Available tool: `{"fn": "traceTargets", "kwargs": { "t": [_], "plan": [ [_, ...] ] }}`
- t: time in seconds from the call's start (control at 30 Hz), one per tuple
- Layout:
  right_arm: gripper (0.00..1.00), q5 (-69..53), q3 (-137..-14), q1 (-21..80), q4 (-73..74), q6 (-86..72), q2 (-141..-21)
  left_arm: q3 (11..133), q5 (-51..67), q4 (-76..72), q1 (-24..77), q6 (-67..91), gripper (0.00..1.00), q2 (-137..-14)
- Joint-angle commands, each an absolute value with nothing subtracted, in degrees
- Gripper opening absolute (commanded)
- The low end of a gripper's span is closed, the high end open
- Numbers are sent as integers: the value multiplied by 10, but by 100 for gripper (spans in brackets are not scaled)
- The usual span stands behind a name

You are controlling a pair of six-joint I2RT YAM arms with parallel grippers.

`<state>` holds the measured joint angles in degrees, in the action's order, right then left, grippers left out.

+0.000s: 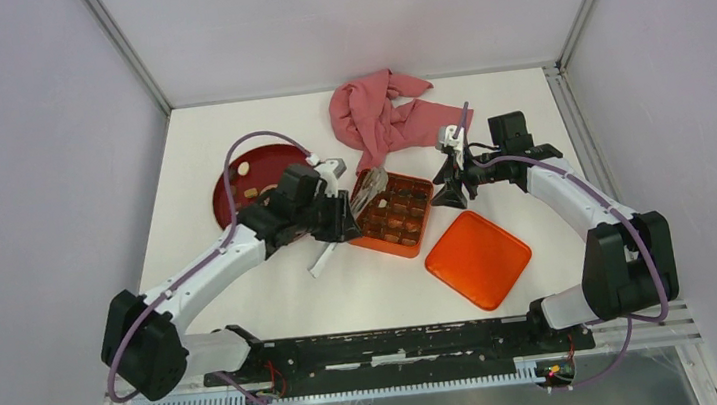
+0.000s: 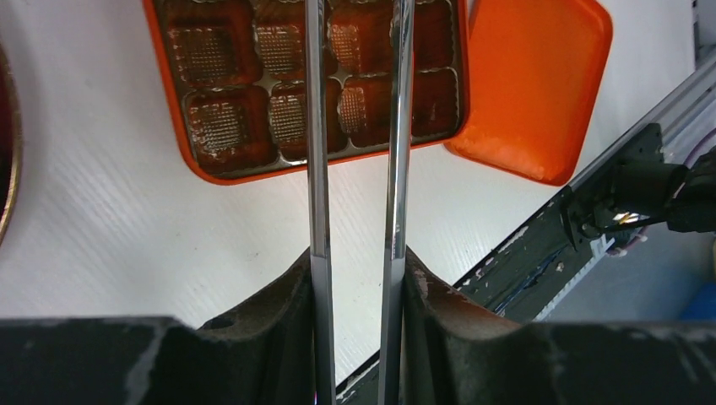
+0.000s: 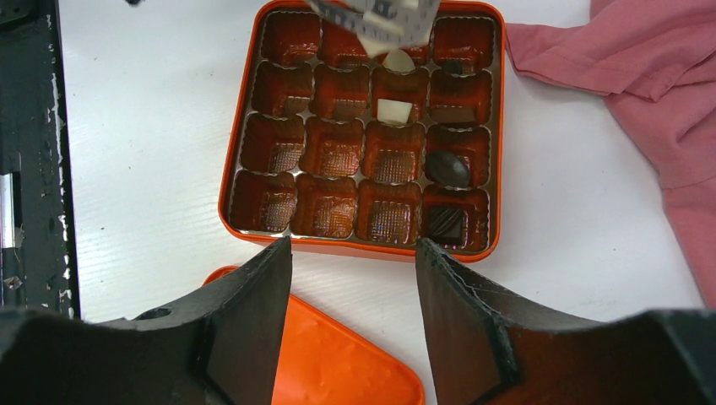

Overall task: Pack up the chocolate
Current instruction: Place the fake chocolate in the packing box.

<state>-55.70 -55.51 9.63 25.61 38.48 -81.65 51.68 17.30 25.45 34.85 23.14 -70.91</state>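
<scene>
1. Left end effector (image 2: pixel 356 257) clenched on one pair of metal tongs (image 2: pixel 317 169); right end effector (image 3: pixel 353 246) released, empty.
2. Chocolate (image 3: pixel 446 167) in the sixteen-cell orange tin (image 3: pixel 232 160): four dark, one cream, another cream at the tongs' tip; more on one red plate (image 1: pixel 220 203).

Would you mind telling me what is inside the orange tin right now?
Four dark chocolates and two cream pieces show; most cells look empty. The tongs hide part of the row beneath them.

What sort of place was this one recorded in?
Most likely a lab robot cell: plain panel walls close in a white table, and a black rail along its near edge carries both arm bases. The tin and plate look like staged props.
</scene>
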Motion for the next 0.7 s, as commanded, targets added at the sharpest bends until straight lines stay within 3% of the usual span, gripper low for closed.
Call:
{"fn": "traceTargets", "kwargs": {
  "t": [0.0,0.67],
  "plan": [
    [62,-574,-578,95,259,394,-819,558,133,204,385,259,2,-749],
    [62,-570,-577,95,258,396,-822,644,31,273,476,235,2,-877]
  ]
}}
